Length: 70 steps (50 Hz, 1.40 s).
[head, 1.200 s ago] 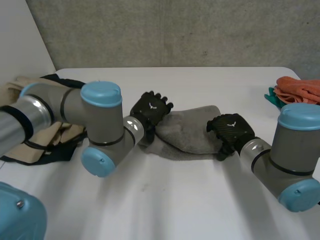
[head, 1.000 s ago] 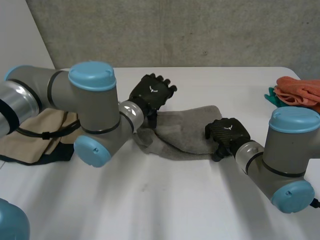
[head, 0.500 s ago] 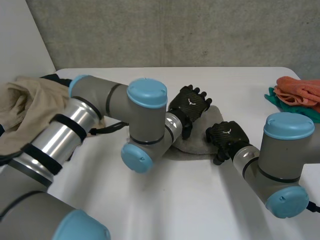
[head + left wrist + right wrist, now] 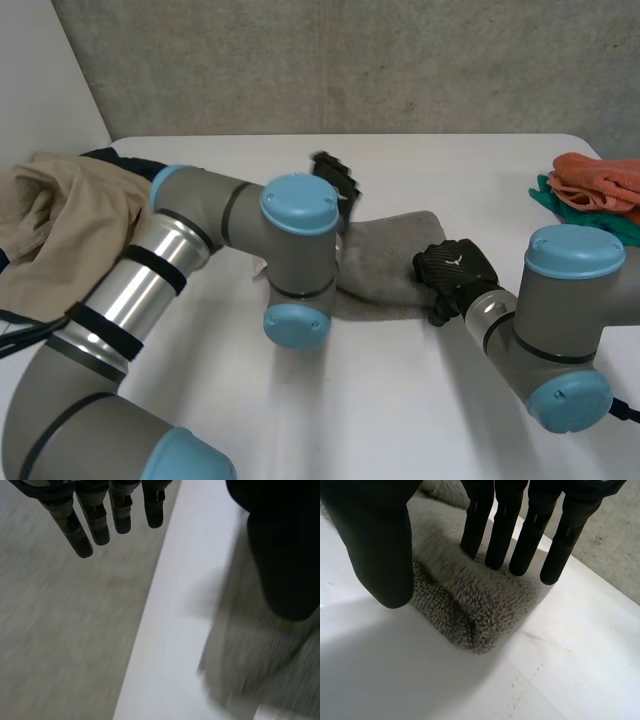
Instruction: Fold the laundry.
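left hand [image 4: 338, 180]: mostly behind left arm [image 4: 300, 240] | grey towel [image 4: 385, 255]: one end behind arm | orange cloth [image 4: 600, 180]: cut by edge

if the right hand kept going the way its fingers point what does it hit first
The grey towel: the right hand points down at its folded end, with its fingers resting on top and its thumb at the side. Under that lies the white table.

The head camera looks down from high behind, across the bench [image 4: 400, 170] toward a concrete wall [image 4: 350, 60]. Wrist cameras sit close, sighting along the left hand [image 4: 100, 515] and right hand [image 4: 375, 540] (the latter shares the grey towel [image 4: 455, 600] with the head view).
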Tool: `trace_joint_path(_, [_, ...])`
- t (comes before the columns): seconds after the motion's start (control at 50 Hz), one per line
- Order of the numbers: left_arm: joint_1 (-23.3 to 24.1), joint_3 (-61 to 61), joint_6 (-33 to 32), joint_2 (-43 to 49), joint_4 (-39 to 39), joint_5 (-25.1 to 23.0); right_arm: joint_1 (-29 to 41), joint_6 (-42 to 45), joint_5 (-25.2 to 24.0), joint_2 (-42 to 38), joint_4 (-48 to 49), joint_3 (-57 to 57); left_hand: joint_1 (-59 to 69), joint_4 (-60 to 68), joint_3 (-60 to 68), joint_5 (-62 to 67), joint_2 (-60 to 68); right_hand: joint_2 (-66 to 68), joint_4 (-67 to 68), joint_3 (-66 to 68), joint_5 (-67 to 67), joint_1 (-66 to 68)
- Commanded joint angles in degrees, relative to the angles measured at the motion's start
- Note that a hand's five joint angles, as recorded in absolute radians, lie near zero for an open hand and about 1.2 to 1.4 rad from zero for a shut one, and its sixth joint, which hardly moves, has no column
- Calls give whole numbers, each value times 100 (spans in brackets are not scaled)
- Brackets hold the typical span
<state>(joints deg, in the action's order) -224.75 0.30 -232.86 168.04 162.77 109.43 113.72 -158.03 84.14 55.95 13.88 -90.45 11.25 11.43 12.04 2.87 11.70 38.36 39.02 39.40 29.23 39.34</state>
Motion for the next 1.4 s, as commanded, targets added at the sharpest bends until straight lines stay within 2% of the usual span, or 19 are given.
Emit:
trace_joint_path(0.02, [45, -1224, 293, -1008, -35, 246, 124, 229, 58, -85, 1, 106, -125, -143, -204, -287, -170, 713, 647, 609, 626, 616])
trace_joint_path(0.18, [133, -2131, 909, -1748, 369, -694, 124, 203, 190, -102, 124, 124, -125, -143, -204, -287, -170, 797, 731, 693, 710, 699])
trace_joint_path(0.28, [81, -1824, 1199, -1599, 440, -1546, 72, 194, 252, -102, 264, 89, -125, -143, -204, -287, -170, 1301, 1235, 1197, 1214, 1204])
trace_joint_path(0.3, [46, -1641, 1365, -1459, 370, -1861, 54, 194, 234, -102, 282, 89, -125, -143, -204, -287, -170, 1352, 1286, 1248, 1265, 1254])
trace_joint_path(0.38, [28, -1061, 1647, -1038, -42, -2399, 45, 211, 225, -102, 282, 89, -125, -143, -204, -287, -170, 1570, 1505, 1467, 1483, 1473])
trace_joint_path(0.44, [10, -708, 1700, -782, -333, -2549, 54, 212, 225, -120, 282, 89, 46, 28, -33, -115, 1, 1655, 1589, 1551, 1568, 1557])
trace_joint_path(0.52, [-60, -172, 1622, -361, -667, -2559, 63, 212, 208, -128, 264, 89, 953, 934, 873, 791, 908, 1856, 1790, 1752, 1769, 1759])
trace_joint_path(0.72, [-350, 22, 1033, -140, -756, -2549, 72, 220, 208, -128, 212, 80, 2149, 2131, 2070, 1987, 2104, 1891, 1825, 1787, 1804, 1793])
trace_joint_path(0.74, [-420, 22, 980, -148, -791, -2689, 80, 220, 199, -128, 203, 80, 2767, 2748, 2687, 2605, 2722, 1891, 1825, 1787, 1804, 1793])
trace_joint_path(0.8, [-525, 57, 962, -166, -905, -3110, 89, 220, 208, -128, 194, 80, 3377, 3359, 3298, 3215, 3332, 1891, 1825, 1787, 1804, 1793])
trace_joint_path(0.88, [-745, 250, 1006, -105, -1072, -3708, 89, 220, 208, -128, 194, 80, 3547, 3528, 3467, 3385, 3502, 1891, 1825, 1787, 1804, 1793])
trace_joint_path(0.94, [-781, 443, 988, 27, -1273, -3920, 89, 229, 208, -128, 185, 80, 3497, 3478, 3417, 3335, 3452, 1874, 1808, 1770, 1787, 1777])
trace_joint_path(1.08, [-825, 585, 664, 203, -1521, -4035, 63, 220, 208, -111, 177, 80, 2959, 2940, 2880, 2797, 2914, 1874, 1808, 1770, 1787, 1776])
trace_joint_path(1.18, [-807, 480, 260, 247, -1529, -4018, 54, 220, 208, -102, 159, 80, 1985, 1966, 1905, 1823, 1940, 1874, 1808, 1770, 1787, 1776])
trace_joint_path(1.24, [-781, 462, 171, 273, -1521, -4017, 45, 220, 208, -102, 159, 80, 2032, 2014, 1953, 1870, 1987, 1874, 1808, 1770, 1787, 1776])
trace_joint_path(1.32, [-737, 479, 13, 317, -1486, -3930, 45, 220, 208, -111, 159, 71, 4264, 4245, 4184, 4102, 4219, 1874, 1808, 1770, 1787, 1776])
trace_joint_path(1.34, [-702, 462, -135, 300, -1459, -3816, 45, 229, 208, -102, 159, 71, 5968, 5950, 5889, 5807, 5924, 1874, 1808, 1770, 1787, 1776])
trace_joint_path(1.38, [-649, 427, -320, 274, -1477, -3614, 45, 220, 208, -102, 159, 80, 6872, 6853, 6792, 6710, 6827, 1874, 1808, 1770, 1787, 1776])
trace_joint_path(1.4, [-544, 366, -565, 195, -1503, -3282, 37, 229, 208, -102, 159, 89, 6875, 6857, 6796, 6713, 6830, 1874, 1808, 1770, 1787, 1776])
